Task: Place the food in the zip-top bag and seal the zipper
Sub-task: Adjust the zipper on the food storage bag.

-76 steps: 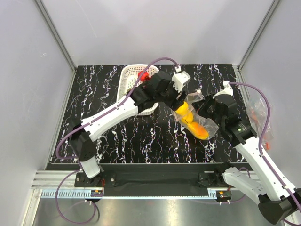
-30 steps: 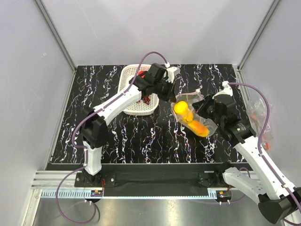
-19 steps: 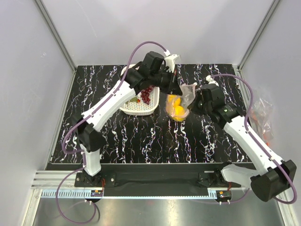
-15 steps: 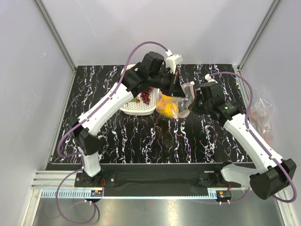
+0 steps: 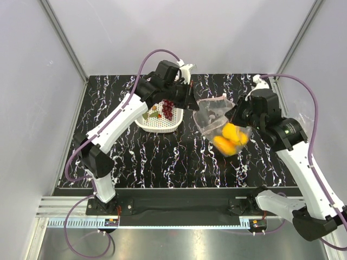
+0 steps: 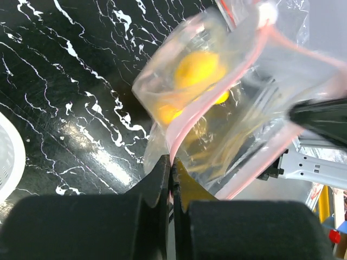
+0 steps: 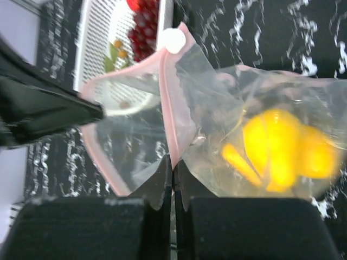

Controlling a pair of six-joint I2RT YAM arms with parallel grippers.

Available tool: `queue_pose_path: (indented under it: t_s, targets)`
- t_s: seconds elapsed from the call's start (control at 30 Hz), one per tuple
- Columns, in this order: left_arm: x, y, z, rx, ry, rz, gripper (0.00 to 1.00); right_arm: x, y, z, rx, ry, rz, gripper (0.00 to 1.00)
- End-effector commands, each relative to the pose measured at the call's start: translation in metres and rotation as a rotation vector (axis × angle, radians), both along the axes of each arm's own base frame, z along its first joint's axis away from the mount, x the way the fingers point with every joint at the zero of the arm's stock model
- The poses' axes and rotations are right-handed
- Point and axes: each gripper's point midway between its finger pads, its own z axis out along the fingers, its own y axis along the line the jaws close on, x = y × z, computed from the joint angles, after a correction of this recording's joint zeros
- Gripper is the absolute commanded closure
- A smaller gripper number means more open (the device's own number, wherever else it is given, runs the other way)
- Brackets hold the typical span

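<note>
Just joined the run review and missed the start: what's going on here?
Both arms hold the bag between them by its pink zipper. The left claw and the right claw are each shut on that strip. The mouth is open, not sealed. Yellow and orange fruit sit at the bottom of the bag. Grapes and a few other pieces lie in the basket, so loading is not finished.

The bag (image 5: 212, 114) has swung from beside the basket (image 5: 157, 123) back toward the table's (image 5: 135, 157) right edge. It now hangs stretched between the left gripper (image 6: 172, 165) and the right gripper (image 7: 172, 162), and the fruit (image 5: 230, 138) has slid to its nearer end.
</note>
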Motion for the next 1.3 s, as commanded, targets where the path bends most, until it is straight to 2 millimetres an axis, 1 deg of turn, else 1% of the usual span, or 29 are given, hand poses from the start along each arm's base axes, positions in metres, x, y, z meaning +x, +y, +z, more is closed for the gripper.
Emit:
queue_pose_path:
  t_s: [0.0, 0.03, 0.13, 0.17, 0.27, 0.37, 0.47, 0.5, 0.53, 0.6, 0.63, 0.67, 0.7, 0.73, 0.77, 0.8, 0.87, 0.9, 0.93, 0.97, 1.0, 1.03, 1.07, 1.1, 1.13, 1.17, 1.2, 1.23, 1.27]
  targets:
    - [-0.009, 0.004, 0.043, -0.077, -0.092, -0.005, 0.97, -0.002, -0.002, -0.038, -0.066, 0.090, 0.003, 1.00]
    - [-0.013, 0.003, 0.039, -0.072, -0.082, -0.017, 0.97, -0.003, -0.002, -0.044, -0.071, 0.104, 0.005, 1.00]
    - [-0.015, 0.001, 0.026, -0.068, -0.061, -0.028, 0.95, -0.006, -0.003, -0.042, -0.065, 0.096, 0.011, 1.00]
    - [-0.017, 0.000, 0.013, -0.056, -0.037, -0.033, 0.93, -0.009, -0.004, -0.040, -0.061, 0.089, 0.013, 1.00]
    - [-0.018, -0.004, 0.004, -0.063, -0.031, -0.043, 0.90, -0.011, 0.000, -0.041, -0.065, 0.103, 0.042, 1.00]
    - [-0.012, -0.003, 0.004, -0.056, -0.059, -0.032, 0.83, -0.011, 0.002, -0.046, -0.086, 0.135, 0.061, 1.00]
    - [-0.002, 0.002, 0.018, -0.059, -0.130, -0.010, 0.63, -0.007, -0.003, -0.037, -0.101, 0.111, 0.041, 1.00]
    - [0.004, 0.007, 0.025, -0.062, -0.159, 0.004, 0.44, -0.007, -0.004, -0.035, -0.104, 0.105, 0.036, 1.00]
    - [0.008, 0.011, 0.028, -0.062, -0.171, 0.016, 0.35, -0.006, -0.005, -0.029, -0.105, 0.090, 0.031, 1.00]
    - [0.017, 0.020, 0.037, -0.070, -0.202, 0.040, 0.13, -0.005, -0.007, -0.025, -0.111, 0.079, 0.022, 1.00]
    - [0.029, 0.033, 0.036, -0.063, -0.208, 0.084, 0.01, -0.004, -0.008, -0.021, -0.113, 0.072, 0.020, 1.00]
    - [0.037, 0.039, 0.038, -0.073, -0.226, 0.105, 0.01, -0.003, -0.008, -0.020, -0.116, 0.071, 0.018, 1.00]
    - [0.051, 0.056, 0.042, -0.077, -0.232, 0.162, 0.01, -0.004, -0.008, -0.019, -0.117, 0.067, 0.022, 1.00]
    - [0.059, 0.067, 0.033, -0.066, -0.225, 0.198, 0.01, -0.003, -0.008, -0.017, -0.114, 0.062, 0.021, 1.00]
    - [0.070, 0.075, 0.034, -0.073, -0.241, 0.232, 0.01, -0.002, -0.008, -0.017, -0.117, 0.061, 0.019, 1.00]
    - [0.087, 0.094, 0.032, -0.067, -0.251, 0.286, 0.01, -0.001, -0.008, -0.015, -0.115, 0.054, 0.019, 1.00]
    - [0.108, 0.111, 0.022, -0.059, -0.265, 0.355, 0.01, -0.001, -0.006, -0.014, -0.110, 0.047, 0.026, 1.00]
    - [0.120, 0.118, 0.013, -0.053, -0.261, 0.371, 0.01, -0.001, -0.006, -0.014, -0.107, 0.045, 0.028, 1.00]
    - [0.136, 0.137, 0.007, -0.048, -0.265, 0.410, 0.01, -0.001, -0.005, -0.014, -0.104, 0.044, 0.029, 1.00]
    - [0.148, 0.148, 0.001, -0.038, -0.269, 0.442, 0.01, -0.001, -0.004, -0.014, -0.101, 0.043, 0.037, 1.00]
    - [0.164, 0.159, -0.020, -0.010, -0.241, 0.473, 0.01, 0.000, -0.002, -0.014, -0.094, 0.043, 0.039, 1.00]
    - [0.178, 0.179, -0.028, -0.011, -0.221, 0.506, 0.01, 0.001, -0.001, -0.017, -0.094, 0.050, 0.046, 1.00]
    - [0.187, 0.187, -0.036, -0.014, -0.196, 0.515, 0.01, 0.001, 0.003, -0.015, -0.081, 0.044, 0.060, 1.00]
    - [0.206, 0.198, -0.053, 0.004, -0.164, 0.528, 0.01, 0.001, 0.005, -0.018, -0.079, 0.051, 0.066, 1.00]
    - [0.216, 0.203, -0.058, 0.029, -0.165, 0.540, 0.02, 0.003, 0.006, -0.020, -0.077, 0.055, 0.069, 1.00]
    - [0.224, 0.207, -0.096, 0.106, -0.088, 0.546, 0.02, 0.004, 0.009, -0.020, -0.072, 0.050, 0.080, 1.00]
    - [0.240, 0.210, -0.079, 0.134, -0.162, 0.541, 0.02, 0.005, 0.009, -0.023, -0.075, 0.057, 0.081, 1.00]
    - [0.249, 0.217, -0.088, 0.182, -0.160, 0.560, 0.01, 0.006, 0.011, -0.025, -0.075, 0.064, 0.086, 1.00]
    - [0.252, 0.222, -0.100, 0.227, -0.138, 0.567, 0.01, 0.007, 0.013, -0.026, -0.076, 0.065, 0.096, 1.00]
